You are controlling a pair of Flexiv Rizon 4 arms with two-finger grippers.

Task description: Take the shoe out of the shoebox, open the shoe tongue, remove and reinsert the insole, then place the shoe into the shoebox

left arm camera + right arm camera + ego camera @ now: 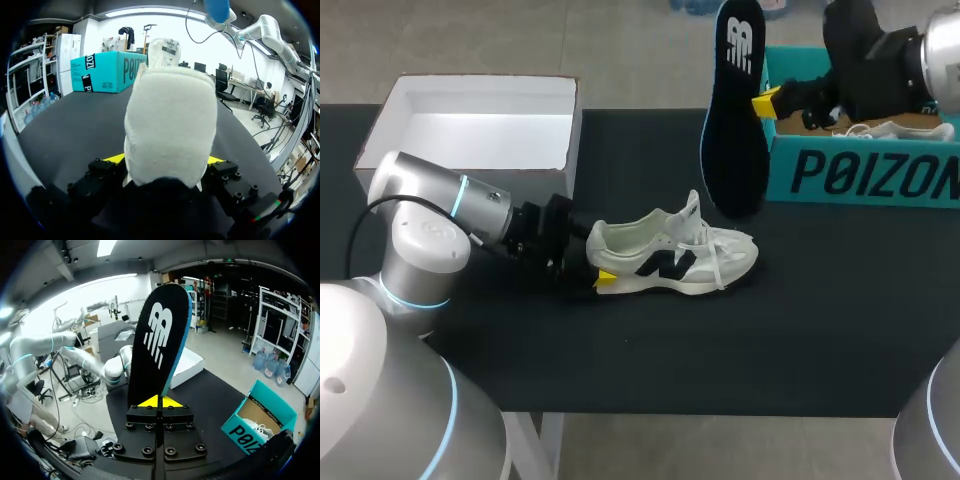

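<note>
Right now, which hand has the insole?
The right hand: it's shut on the dark insole, held upright by the teal box. The left hand grips the heel of the white shoe on the table.

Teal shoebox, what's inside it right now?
A white shoe with laces lies inside the teal shoebox; my right arm covers part of its interior.

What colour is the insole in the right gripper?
Insole is black, white logo; right wrist view.

Shoe (pixel 670 262) fuzzy cloth; insole (pixel 732 130) matt, smooth.
</note>
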